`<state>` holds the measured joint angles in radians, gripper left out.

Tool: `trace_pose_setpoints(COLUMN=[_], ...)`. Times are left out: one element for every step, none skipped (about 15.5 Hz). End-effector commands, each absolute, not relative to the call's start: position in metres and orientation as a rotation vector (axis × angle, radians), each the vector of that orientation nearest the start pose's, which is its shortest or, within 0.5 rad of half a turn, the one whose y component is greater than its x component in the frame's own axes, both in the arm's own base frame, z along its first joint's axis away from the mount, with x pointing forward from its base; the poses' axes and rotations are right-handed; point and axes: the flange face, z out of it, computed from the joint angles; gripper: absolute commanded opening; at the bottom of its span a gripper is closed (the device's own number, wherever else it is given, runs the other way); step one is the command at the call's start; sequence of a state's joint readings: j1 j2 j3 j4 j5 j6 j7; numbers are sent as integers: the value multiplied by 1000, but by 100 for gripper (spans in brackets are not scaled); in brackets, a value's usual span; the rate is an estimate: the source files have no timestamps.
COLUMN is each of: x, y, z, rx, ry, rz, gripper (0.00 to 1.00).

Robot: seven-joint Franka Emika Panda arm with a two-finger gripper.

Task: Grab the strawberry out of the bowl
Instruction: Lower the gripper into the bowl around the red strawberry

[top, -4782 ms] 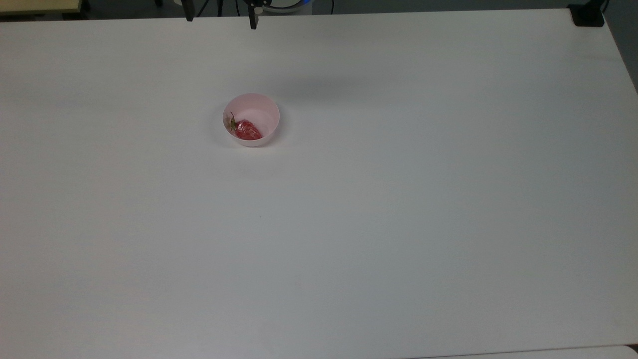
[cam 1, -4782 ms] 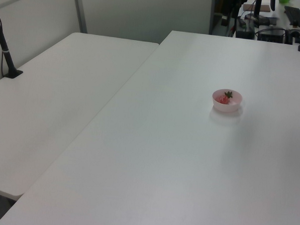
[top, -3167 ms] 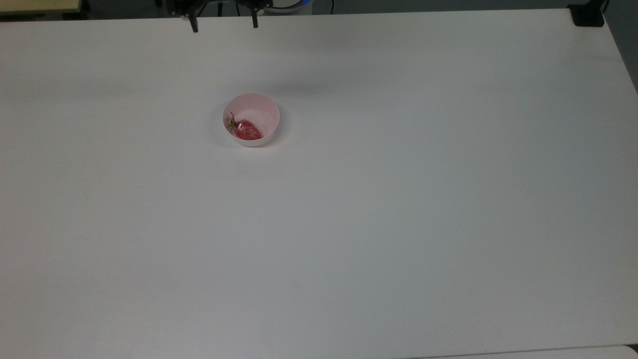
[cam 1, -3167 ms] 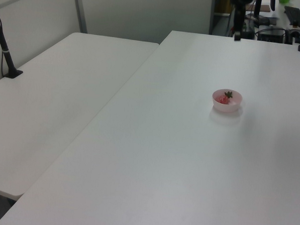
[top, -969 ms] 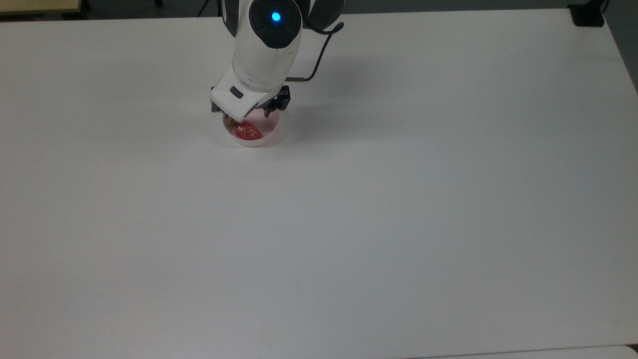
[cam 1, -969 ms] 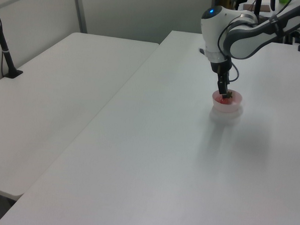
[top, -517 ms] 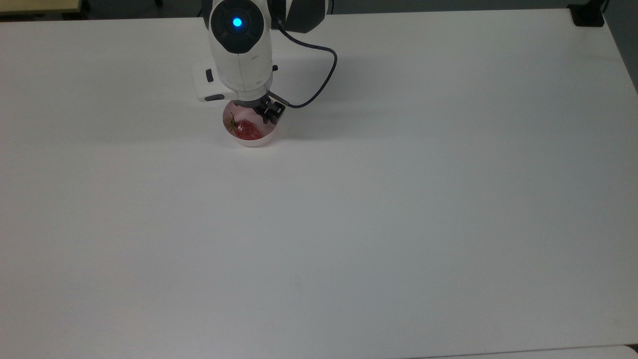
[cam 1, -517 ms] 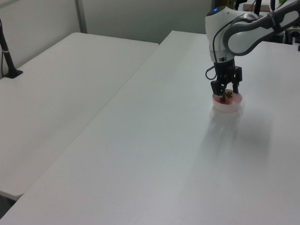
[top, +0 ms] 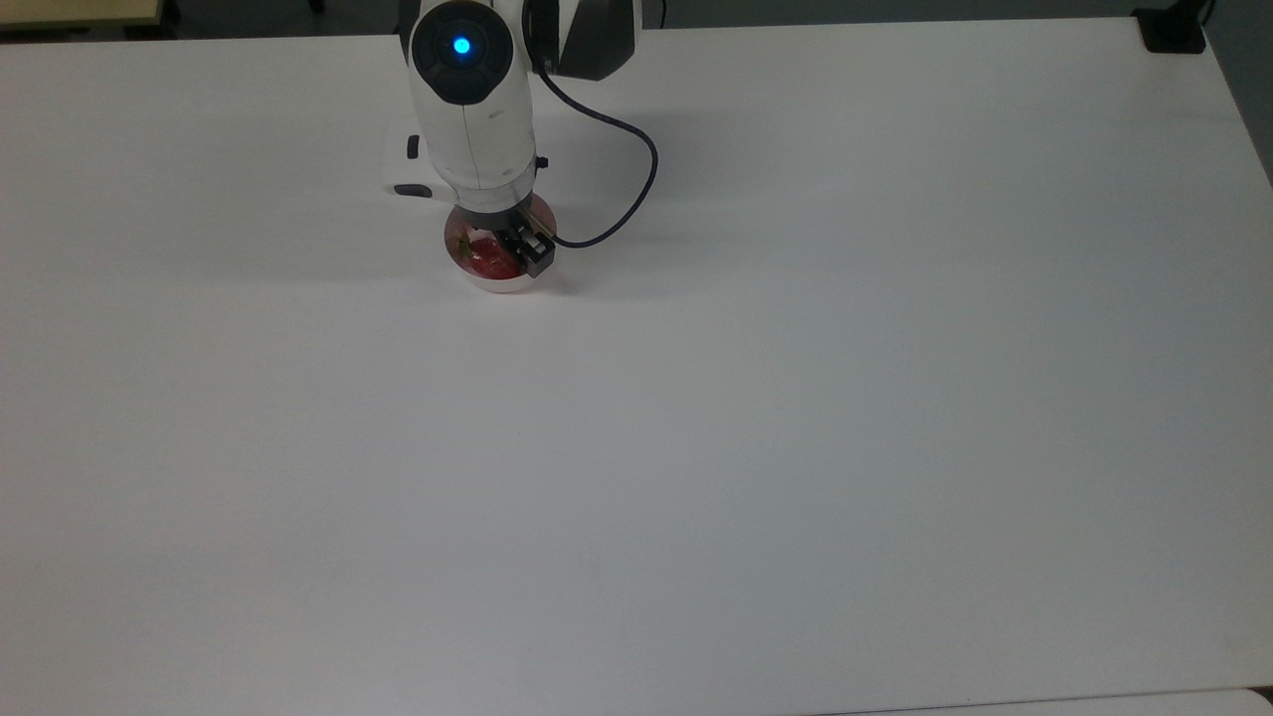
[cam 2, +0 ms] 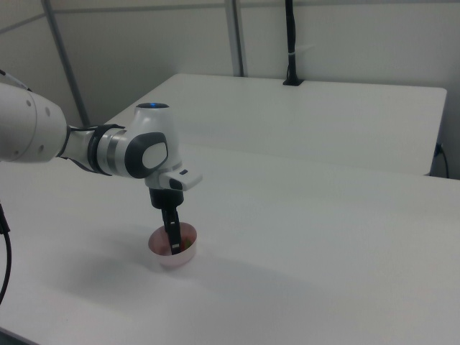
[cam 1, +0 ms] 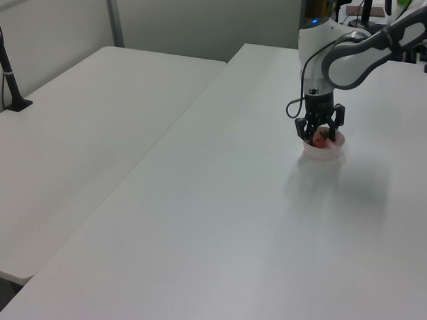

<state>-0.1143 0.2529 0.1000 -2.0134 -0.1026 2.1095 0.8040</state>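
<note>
One strawberry [top: 486,261] in bowl [top: 502,283] | stem toward top view's left | gripper [cam 1: 318,138] spread astride

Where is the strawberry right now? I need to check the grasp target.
The strawberry lies inside the pink bowl, toward the top view's left of the bowl, with the gripper lowered around it, fingers straddling it in the left view.

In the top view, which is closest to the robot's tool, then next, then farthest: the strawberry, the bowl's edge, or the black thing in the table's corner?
From the tool:
1. Strawberry, right at the tool, inside the bowl.
2. Bowl, its edge just around the tool.
3. Black thing, far off at the top view's upper right table corner.
</note>
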Motion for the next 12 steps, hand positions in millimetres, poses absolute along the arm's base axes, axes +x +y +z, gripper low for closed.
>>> trace_pose_setpoints(x=[570, 570, 570, 570, 571, 571, 571, 572, 571, 572, 572, 572], y=[-10, -10, -11, -12, -12, -13, -13, -13, -13, -12, -12, -12], z=[311, 309, 308, 308, 311, 312, 313, 315, 317, 320, 323, 327], rx=[-2998, -2999, -2998, -2997, -2996, -2996, -2997, -2999, -2999, -3001, -3004, -3007], ry=[1223, 1224, 1226, 1228, 1228, 1229, 1227, 1220, 1218, 1214, 1203, 1193], rz=[186, 193, 196, 193, 186, 181, 181, 176, 174, 169, 165, 155], gripper=[69, 63, 55, 48, 42, 37, 33, 32, 31, 30, 28, 27])
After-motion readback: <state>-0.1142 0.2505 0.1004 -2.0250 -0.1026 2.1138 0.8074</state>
